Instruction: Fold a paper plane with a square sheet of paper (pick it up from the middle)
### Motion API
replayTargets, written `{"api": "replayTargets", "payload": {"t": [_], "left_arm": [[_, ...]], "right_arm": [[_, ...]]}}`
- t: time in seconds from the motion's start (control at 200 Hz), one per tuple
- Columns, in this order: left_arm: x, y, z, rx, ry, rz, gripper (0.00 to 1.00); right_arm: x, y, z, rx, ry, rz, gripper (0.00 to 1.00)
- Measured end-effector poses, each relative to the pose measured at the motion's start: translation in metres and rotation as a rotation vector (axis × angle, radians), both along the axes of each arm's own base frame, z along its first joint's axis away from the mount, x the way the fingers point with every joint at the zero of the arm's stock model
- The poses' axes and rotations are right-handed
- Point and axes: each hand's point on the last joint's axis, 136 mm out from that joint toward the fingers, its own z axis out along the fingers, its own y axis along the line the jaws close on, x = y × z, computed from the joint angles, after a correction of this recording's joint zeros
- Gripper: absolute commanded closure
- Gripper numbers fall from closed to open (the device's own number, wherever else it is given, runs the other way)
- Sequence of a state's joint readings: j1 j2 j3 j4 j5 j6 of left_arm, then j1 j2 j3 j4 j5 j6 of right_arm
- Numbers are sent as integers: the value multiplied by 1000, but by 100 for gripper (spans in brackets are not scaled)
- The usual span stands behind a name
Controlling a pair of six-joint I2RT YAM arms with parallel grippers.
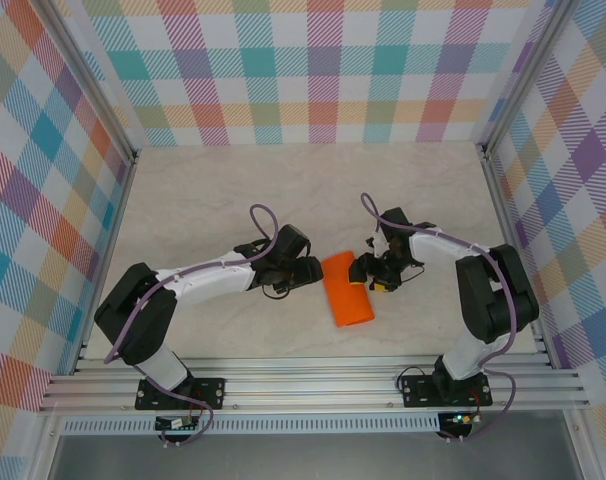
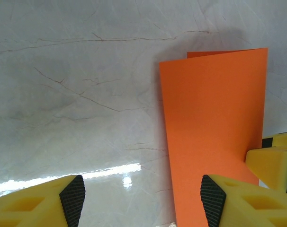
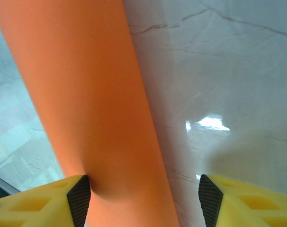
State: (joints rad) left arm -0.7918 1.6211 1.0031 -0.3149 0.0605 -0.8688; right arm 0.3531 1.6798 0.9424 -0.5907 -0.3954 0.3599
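The orange sheet of paper [image 1: 346,290] lies folded into a narrow rectangle on the table between my two grippers. In the left wrist view the sheet of paper [image 2: 214,118] shows a second layer peeking out at its far edge. My left gripper [image 2: 142,201] is open, its right pad [image 2: 213,198] over the paper's near left edge and its left pad over bare table. My right gripper [image 3: 144,201] is open too; its left pad [image 3: 79,198] touches the sheet of paper [image 3: 86,94], which bulges slightly there. From above, the left gripper [image 1: 308,270] and right gripper [image 1: 368,272] flank the paper's far end.
The table [image 1: 213,200] is pale marble with thin dark veins, walled by checked panels [image 1: 303,70] at the back and sides. An aluminium rail [image 1: 313,385] runs along the near edge by the arm bases. A yellow finger of the right gripper [image 2: 276,161] shows in the left wrist view.
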Motion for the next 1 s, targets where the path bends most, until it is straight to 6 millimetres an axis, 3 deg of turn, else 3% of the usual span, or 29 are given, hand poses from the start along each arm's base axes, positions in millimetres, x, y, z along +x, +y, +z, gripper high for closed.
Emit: {"api": "replayTargets", "payload": {"t": [0.39, 0.755, 1.0], "left_arm": [[3, 5, 2, 27, -14, 17, 31], [4, 22, 15, 73, -58, 54, 29], [6, 35, 29, 97, -92, 85, 29]], "right_arm": [[1, 12, 5, 78, 21, -9, 66], [15, 28, 34, 177, -9, -65, 69], [34, 45, 60, 292, -33, -114, 69]]}}
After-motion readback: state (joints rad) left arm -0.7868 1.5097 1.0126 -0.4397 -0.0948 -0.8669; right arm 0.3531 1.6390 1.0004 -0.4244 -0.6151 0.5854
